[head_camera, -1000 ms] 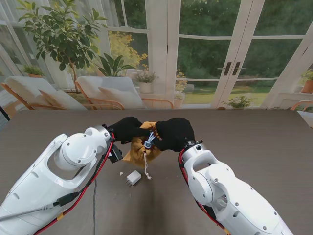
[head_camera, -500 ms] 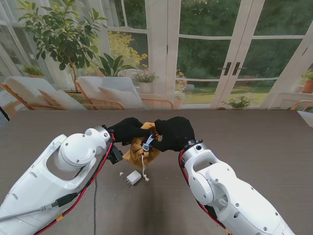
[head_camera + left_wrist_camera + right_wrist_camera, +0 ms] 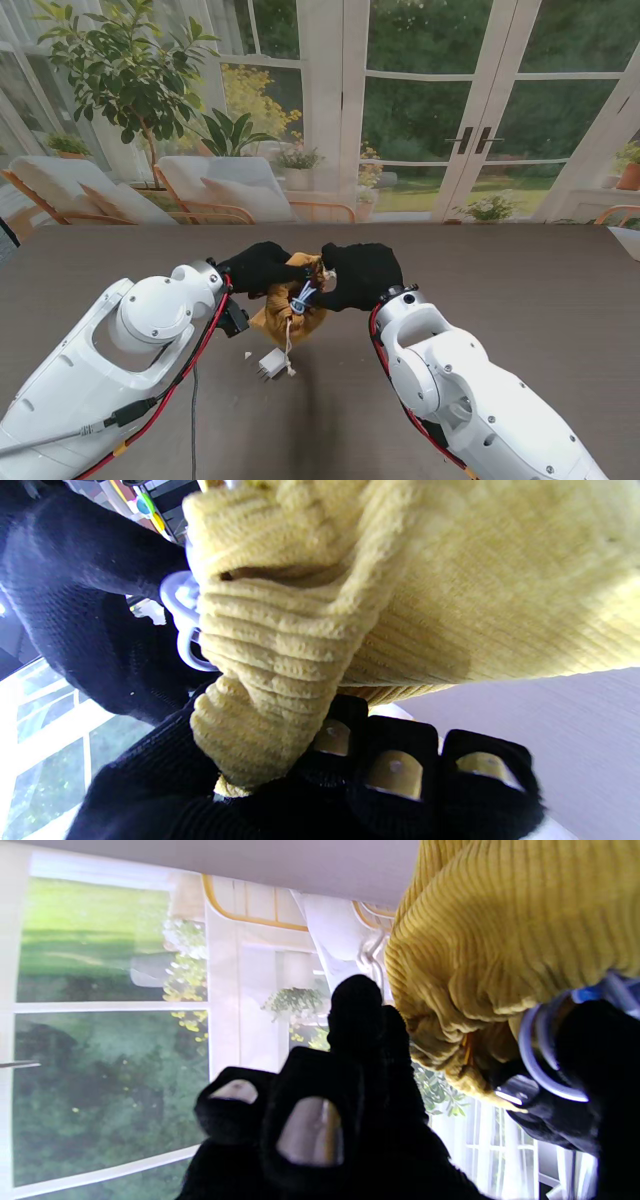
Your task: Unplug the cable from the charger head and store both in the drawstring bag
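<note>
The mustard corduroy drawstring bag [image 3: 283, 312] is held up off the table between my two black-gloved hands. My left hand [image 3: 257, 266] is shut on the bag's edge, and its fingers [image 3: 395, 772] pinch a fold of the bag [image 3: 410, 580]. My right hand [image 3: 360, 275] is partly open, its thumb against the coiled bluish-white cable [image 3: 303, 293] at the bag's mouth. The cable's loops [image 3: 537, 1060] press against the bag [image 3: 500, 940] and also show as the cable's loops [image 3: 184, 622]. The white charger head [image 3: 272, 363] lies loose on the table nearer to me, unplugged.
The bag's white drawstring [image 3: 288, 350] hangs down beside the charger head. A small white scrap [image 3: 248, 354] lies to the charger's left. The brown table [image 3: 520, 290] stretches to both sides; windows and garden chairs stand behind it.
The right hand has pushed the cable coil slightly lower against the bag's mouth. The bag has bunched up more and its drawstring has swung nearer to the charger head.
</note>
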Controlling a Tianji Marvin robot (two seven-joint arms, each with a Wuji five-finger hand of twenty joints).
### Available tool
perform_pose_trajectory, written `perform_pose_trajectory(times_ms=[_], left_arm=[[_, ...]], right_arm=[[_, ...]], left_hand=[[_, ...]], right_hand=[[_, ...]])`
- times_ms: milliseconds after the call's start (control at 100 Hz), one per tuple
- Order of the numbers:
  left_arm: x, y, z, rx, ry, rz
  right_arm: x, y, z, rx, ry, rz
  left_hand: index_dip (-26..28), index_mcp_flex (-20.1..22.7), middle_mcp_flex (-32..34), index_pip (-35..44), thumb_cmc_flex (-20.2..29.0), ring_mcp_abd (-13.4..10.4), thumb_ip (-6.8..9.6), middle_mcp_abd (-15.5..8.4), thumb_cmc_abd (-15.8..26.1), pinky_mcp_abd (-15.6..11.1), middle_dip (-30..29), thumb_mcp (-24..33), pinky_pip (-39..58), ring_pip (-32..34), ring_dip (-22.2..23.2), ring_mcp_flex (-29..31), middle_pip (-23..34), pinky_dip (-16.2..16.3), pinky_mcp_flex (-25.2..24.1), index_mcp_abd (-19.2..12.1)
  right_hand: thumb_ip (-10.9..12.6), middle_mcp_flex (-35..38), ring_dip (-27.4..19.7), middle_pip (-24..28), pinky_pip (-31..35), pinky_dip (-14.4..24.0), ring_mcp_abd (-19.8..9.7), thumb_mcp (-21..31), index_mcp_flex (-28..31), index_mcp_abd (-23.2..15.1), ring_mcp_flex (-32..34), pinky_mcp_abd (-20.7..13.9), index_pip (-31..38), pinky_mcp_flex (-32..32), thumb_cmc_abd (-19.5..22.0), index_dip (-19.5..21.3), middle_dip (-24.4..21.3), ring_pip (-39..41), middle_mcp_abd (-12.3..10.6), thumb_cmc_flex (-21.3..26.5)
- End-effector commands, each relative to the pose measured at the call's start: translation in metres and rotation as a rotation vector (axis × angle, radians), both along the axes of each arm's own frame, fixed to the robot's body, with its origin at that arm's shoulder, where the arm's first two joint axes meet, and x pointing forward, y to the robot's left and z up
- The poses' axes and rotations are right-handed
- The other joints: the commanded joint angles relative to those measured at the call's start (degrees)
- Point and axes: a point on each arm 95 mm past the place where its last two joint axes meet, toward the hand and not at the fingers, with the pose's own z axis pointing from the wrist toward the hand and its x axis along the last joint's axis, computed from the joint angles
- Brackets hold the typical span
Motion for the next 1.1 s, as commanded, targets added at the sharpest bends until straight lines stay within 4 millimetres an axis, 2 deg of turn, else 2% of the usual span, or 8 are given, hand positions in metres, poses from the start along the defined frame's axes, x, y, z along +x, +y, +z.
perform_pose_trajectory(times_ms=[0,320,540,750,880,960,1030,1090], left_arm=[[-0.001,-0.002,0.0,-0.009,0.011,-0.02],[-0.001,-0.001,-0.001,-0.021,0.004,-0.022],[0.0,-0.001,-0.001,-0.028,-0.001,-0.025],[-0.003,0.002,-0.003,-0.014,-0.008,-0.014],[-0.005,0.009,-0.006,0.004,-0.007,0.011],[-0.007,0.015,-0.007,0.012,-0.002,0.029],[-0.009,0.02,-0.008,0.019,0.0,0.043],[-0.011,0.024,-0.008,0.023,0.0,0.054]], right_arm=[[-0.004,0.001,-0.002,-0.011,0.029,-0.008],[-0.007,0.0,-0.005,-0.018,0.13,-0.092],[-0.01,0.002,-0.009,-0.008,0.17,-0.093],[-0.009,0.001,-0.007,0.01,0.142,-0.093],[-0.006,-0.002,0.0,0.055,0.103,-0.096],[-0.004,-0.004,0.003,0.082,0.093,-0.088],[-0.002,-0.005,0.006,0.105,0.103,-0.071],[0.0,-0.005,0.007,0.114,0.116,-0.05]], left_hand=[[0.62,0.32,2.14,-0.14,2.1,-7.26,1.59,-2.78,2.28,-0.7,1.15,0.0,9.62,4.43,-0.04,2.4,0.62,0.44,1.0,7.8],[0.57,0.42,2.16,-0.28,2.06,-6.9,1.54,-2.59,2.22,-0.58,1.41,0.2,9.45,4.26,0.05,2.39,0.39,0.54,0.83,7.85],[0.58,0.44,2.19,-0.34,2.01,-6.73,1.49,-2.59,2.18,-0.54,1.64,0.28,9.38,4.16,0.18,2.39,0.27,0.68,0.83,7.88],[0.58,0.42,2.2,-0.38,1.88,-6.73,1.48,-2.59,2.22,-0.4,1.73,0.33,9.29,4.13,0.24,2.4,0.23,0.75,0.77,7.81],[0.59,0.19,2.21,-0.47,1.98,-6.73,1.44,-2.59,2.3,-0.37,1.77,0.38,9.26,4.12,0.27,2.4,0.21,0.8,0.77,7.89],[0.58,-0.12,1.83,-0.64,2.1,-6.73,1.27,-2.43,2.62,-0.39,1.81,0.15,9.18,4.12,0.29,2.4,-0.01,0.81,0.64,8.09],[0.74,-0.73,1.24,-0.96,3.2,-6.48,0.83,-2.06,3.32,-0.26,2.4,-1.56,8.78,3.79,0.32,2.38,-0.47,1.02,0.21,8.29],[0.77,-1.05,0.98,-1.08,3.29,-6.35,0.8,-1.91,3.57,-0.25,2.5,-1.82,8.64,3.63,0.3,2.37,-0.56,1.05,-0.01,8.41]], right_hand=[[-0.08,-2.02,-1.02,-0.81,2.21,-1.18,-3.39,-1.65,-2.26,1.85,1.14,1.44,-1.89,29.41,1.26,-1.53,-0.92,-0.02,4.06,-3.41],[0.52,-2.36,-2.79,-4.86,-0.85,-2.11,1.13,-1.66,-0.24,3.55,0.93,7.12,-3.77,28.56,6.71,-4.64,-3.84,-1.72,8.03,-7.34],[0.63,-0.98,-2.51,-5.32,-1.11,-2.12,1.05,-1.44,4.03,2.87,0.94,7.75,-2.93,28.51,5.28,-4.78,-4.38,-1.16,8.35,-5.89],[0.47,-2.09,-3.07,-5.66,-2.58,-2.59,1.2,-1.76,1.75,0.44,0.9,7.9,-3.72,28.18,5.53,-4.71,-4.35,-2.6,7.65,-5.25],[0.58,-4.48,-4.73,-6.22,-6.3,-3.51,3.08,-2.64,-1.25,-1.71,0.94,11.27,-4.65,27.31,6.73,-4.27,-4.32,-5.54,7.6,-4.87],[0.63,-6.68,-7.11,-6.83,-10.72,-4.31,5.43,-3.41,-3.61,-2.68,0.89,15.16,-5.71,26.25,7.27,-3.88,-4.79,-9.73,7.7,-4.04],[0.6,-8.71,-9.25,-7.19,-15.29,-4.77,7.76,-4.53,-5.51,-4.11,0.84,19.02,-7.06,25.02,7.28,-3.64,-5.18,-13.84,8.2,-1.62],[0.57,-10.34,-10.27,-7.29,-17.81,-4.39,8.21,-5.5,-7.56,-4.62,0.8,19.79,-8.58,24.33,7.43,-3.65,-5.36,-15.95,8.03,0.44]])
